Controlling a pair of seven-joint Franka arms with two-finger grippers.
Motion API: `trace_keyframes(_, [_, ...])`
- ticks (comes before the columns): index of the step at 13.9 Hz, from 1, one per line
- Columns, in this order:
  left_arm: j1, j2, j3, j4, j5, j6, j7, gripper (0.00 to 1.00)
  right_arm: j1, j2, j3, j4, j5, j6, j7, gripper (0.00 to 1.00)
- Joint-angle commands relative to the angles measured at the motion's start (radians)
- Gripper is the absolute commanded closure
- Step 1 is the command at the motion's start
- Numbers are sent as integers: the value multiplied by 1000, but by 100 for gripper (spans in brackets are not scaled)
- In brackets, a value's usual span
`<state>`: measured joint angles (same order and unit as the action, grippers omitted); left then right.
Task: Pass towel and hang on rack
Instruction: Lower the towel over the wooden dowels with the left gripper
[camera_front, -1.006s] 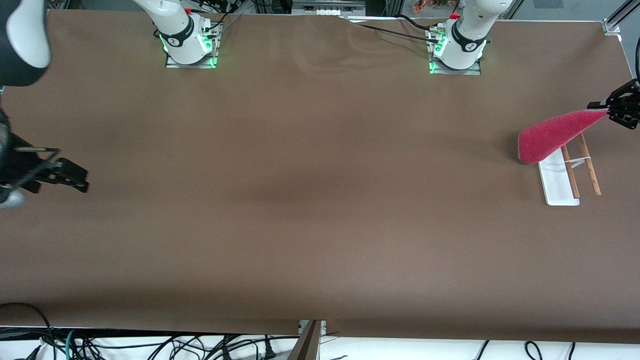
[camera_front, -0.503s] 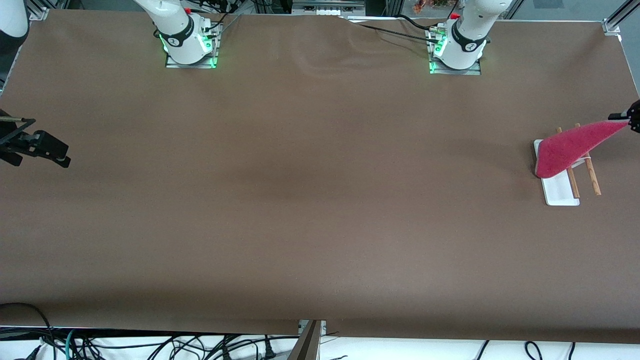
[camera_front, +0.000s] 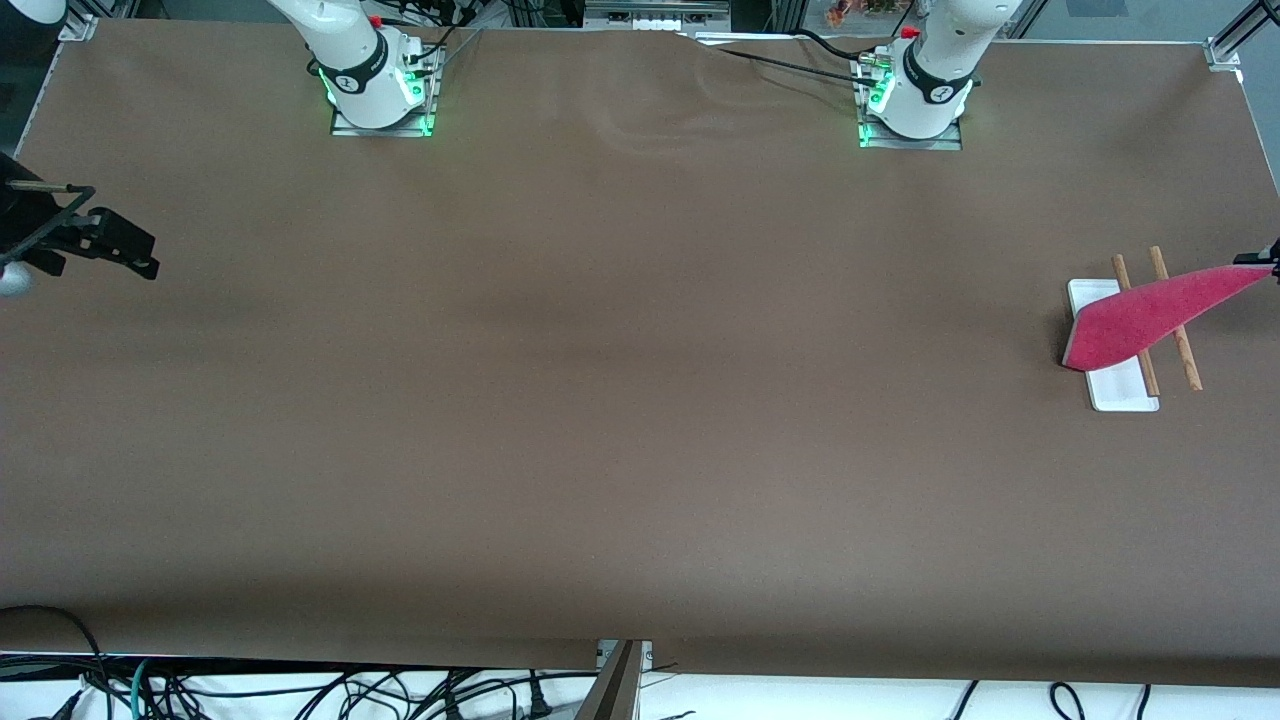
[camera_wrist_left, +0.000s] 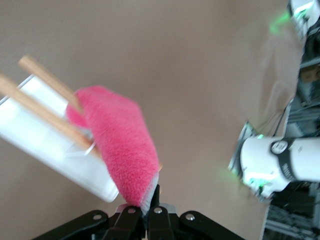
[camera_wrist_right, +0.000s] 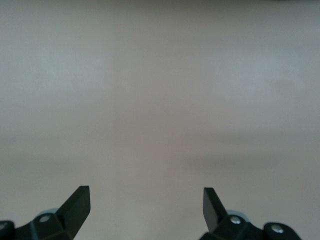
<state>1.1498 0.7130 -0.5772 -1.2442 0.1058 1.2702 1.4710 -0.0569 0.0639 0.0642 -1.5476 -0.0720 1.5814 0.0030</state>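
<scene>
- I hold the towel (camera_front: 1140, 318) by one corner in the left gripper (camera_wrist_left: 150, 216), whose jaws are pinched tight on the grey-edged tip, at the tabletop's edge on the left arm's end.
- From the jaws the towel runs out as a long tapering strip, its wide free end over the white base of the rack (camera_front: 1113, 385).
- The towel's long axis crosses both wooden rods (camera_front: 1185, 355) at an angle rather than lying along them; I judge this crossing to be what the coming release depends on.
- In the left wrist view the cloth sits over the rods, but I cannot tell whether it rests on them.
- The right gripper (camera_wrist_right: 146, 201) waits with jaws wide and empty over the tabletop edge at the right arm's end, well apart from the rack.
</scene>
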Motion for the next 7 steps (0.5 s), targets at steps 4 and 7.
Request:
trace_keyframes(4, [-27,37,112,28,41,112,204,100,19,-15,11,-28,15,-34,-40,0])
trace_keyframes(7, [-30,60,138,28,41,176,219,100,19,-10,5,-20,24,-32,-50,0])
